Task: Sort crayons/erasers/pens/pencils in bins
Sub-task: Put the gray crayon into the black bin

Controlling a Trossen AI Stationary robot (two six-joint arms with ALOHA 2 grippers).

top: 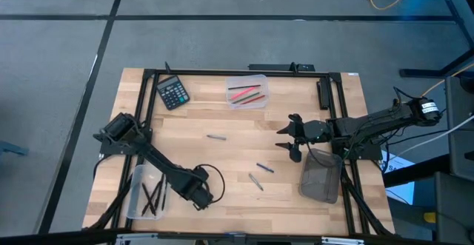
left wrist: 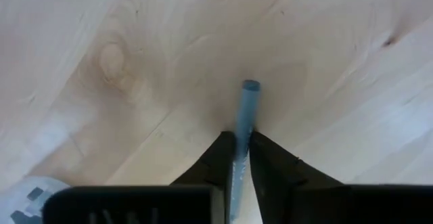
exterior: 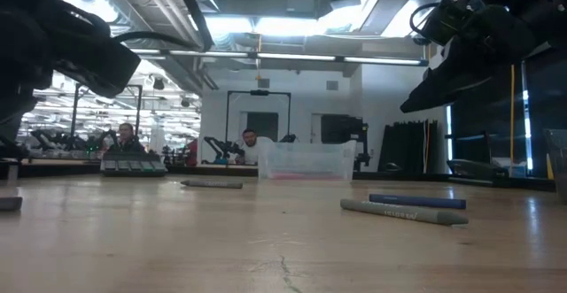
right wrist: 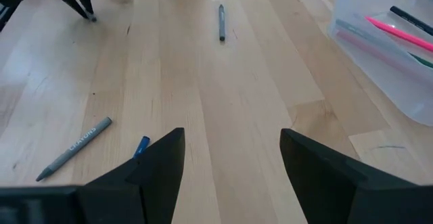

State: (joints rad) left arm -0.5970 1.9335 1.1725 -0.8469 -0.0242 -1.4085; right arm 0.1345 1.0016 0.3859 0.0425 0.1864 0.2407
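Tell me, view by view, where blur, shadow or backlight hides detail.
Low view: bright ceiling lights backlight both arms into silhouettes; the grey crayon reads sharp. Left wrist view: the left gripper, shut on a blue stick, looks soft, with shadow around the stick. Right wrist view: the open right gripper is dark and featureless.

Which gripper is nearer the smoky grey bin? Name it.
Right. The right gripper hovers open just beside the smoky grey bin; the left gripper, shut on a grey-blue stick, is across the table.

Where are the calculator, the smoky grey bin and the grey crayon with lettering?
Calculator (top: 172, 92), high view: middle of its keypad.
Smoky grey bin (top: 321, 175), high view: its floor.
Grey crayon (right wrist: 76, 147), right wrist view: its lettered wrapper.
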